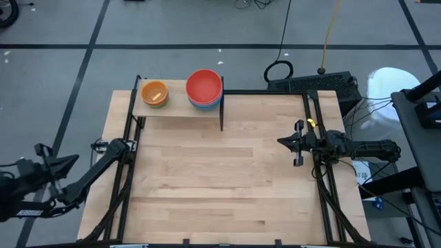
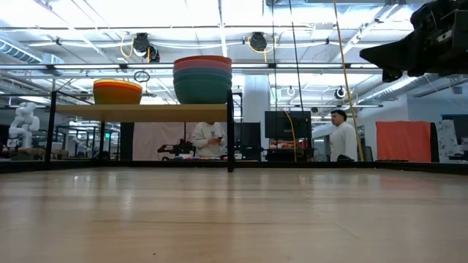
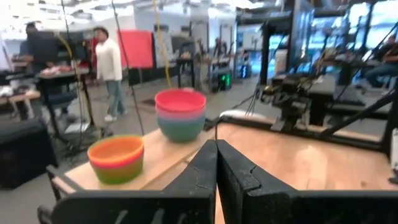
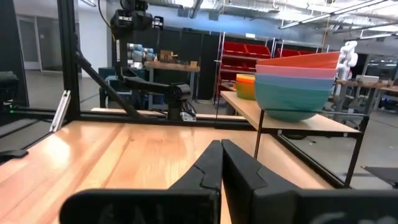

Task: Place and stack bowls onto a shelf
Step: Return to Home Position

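Note:
The shelf [image 1: 176, 110] stands at the table's far left, with a black upright bar [image 1: 222, 114] at its right end. Two stacks of bowls rest on it. The larger stack [image 1: 204, 89] is teal at the bottom and red on top. Left of it stands a smaller stack [image 1: 154, 94] with an orange bowl on top. My left gripper [image 1: 74, 161] hangs shut off the table's left edge and points level toward the shelf [image 3: 168, 155]. My right gripper [image 1: 280, 141] is shut at the table's right side and points left, apart from the bowls [image 4: 292, 81].
Black frame rails [image 1: 322, 186] run along both table sides. The bare wooden table top [image 1: 220, 179] lies between the arms. A black box and cables [image 1: 310, 83] sit beyond the far edge. People [image 2: 342, 135] stand in the room behind the table.

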`<action>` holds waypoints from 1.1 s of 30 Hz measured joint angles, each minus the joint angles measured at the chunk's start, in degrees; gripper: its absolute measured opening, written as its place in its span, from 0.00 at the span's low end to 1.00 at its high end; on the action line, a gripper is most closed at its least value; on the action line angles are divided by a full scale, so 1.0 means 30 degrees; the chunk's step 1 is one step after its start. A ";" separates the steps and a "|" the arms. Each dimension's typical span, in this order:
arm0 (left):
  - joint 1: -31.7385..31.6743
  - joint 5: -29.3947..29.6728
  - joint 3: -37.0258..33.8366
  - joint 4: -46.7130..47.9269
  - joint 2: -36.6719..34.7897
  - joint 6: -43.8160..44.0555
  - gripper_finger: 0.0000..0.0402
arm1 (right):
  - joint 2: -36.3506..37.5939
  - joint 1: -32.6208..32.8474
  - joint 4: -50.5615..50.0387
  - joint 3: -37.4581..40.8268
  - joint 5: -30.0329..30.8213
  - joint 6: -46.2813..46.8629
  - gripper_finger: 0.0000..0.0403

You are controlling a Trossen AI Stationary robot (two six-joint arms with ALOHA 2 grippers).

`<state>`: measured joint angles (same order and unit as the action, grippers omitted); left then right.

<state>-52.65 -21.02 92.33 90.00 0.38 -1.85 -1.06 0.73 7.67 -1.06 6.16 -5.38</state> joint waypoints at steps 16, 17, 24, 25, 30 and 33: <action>-0.1676 -0.3288 -0.8310 -0.4560 -0.0015 -0.1507 0.01 | 0.0002 0.0000 -0.0083 0.0022 0.0021 0.0064 0.00; -0.1715 -0.3699 -0.8935 -0.5548 -0.0015 -0.1507 0.01 | 0.0003 0.0000 -0.0083 0.0022 0.0021 0.0064 0.00; -0.1738 -0.5661 -1.3446 -1.1487 -0.0022 -0.0659 0.01 | 0.0004 0.0000 -0.0083 0.0022 0.0021 0.0064 0.00; -0.1738 -0.6170 -1.4102 -1.2353 -0.0022 -0.0388 0.01 | 0.0007 0.0000 -0.0076 0.0022 0.0021 0.0064 0.00; -0.1730 -0.8190 -1.7123 -1.6223 -0.0029 0.0875 0.01 | 0.0002 0.0000 -0.0076 0.0022 0.0021 0.0071 0.00; -0.1730 -0.8831 -1.8727 -1.8313 -0.0029 0.1320 0.01 | 0.0002 0.0000 -0.0076 0.0022 0.0021 0.0071 0.00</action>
<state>-57.84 -47.51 36.15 35.06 0.30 2.11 -1.05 0.73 7.44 -0.99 6.22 -5.17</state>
